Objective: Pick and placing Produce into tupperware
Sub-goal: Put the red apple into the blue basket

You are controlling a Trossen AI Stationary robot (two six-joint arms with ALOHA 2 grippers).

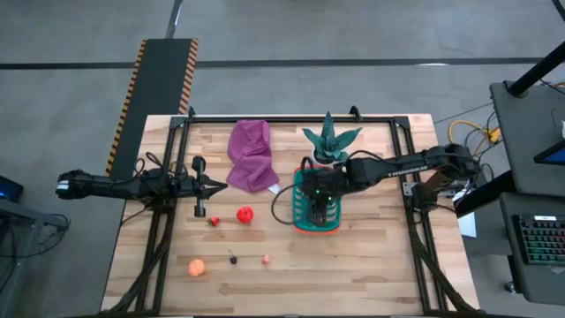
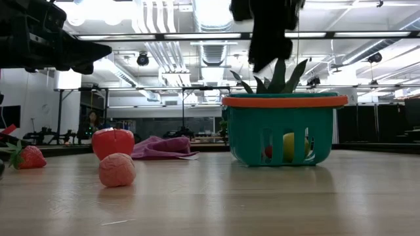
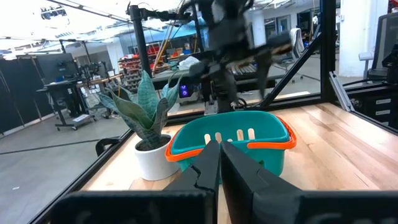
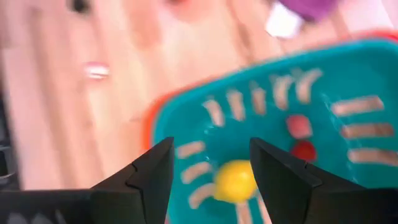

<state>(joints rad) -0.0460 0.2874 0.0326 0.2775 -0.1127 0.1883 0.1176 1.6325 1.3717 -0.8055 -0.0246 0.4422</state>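
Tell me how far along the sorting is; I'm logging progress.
Done: a yellow lemon and a red piece lie in the teal basket. In hand: nothing; the open right gripper hovers over it. Left: the red fruit, orange ball and small pieces on the table.

Two dark, slender jointed arms carry black cables and matte black two-fingered hands.

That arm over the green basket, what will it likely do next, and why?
Probably lift clear of the basket. The right gripper hangs over the basket with its jaws open and empty; the lemon and a red piece already lie inside. Several fruits still sit on the table.
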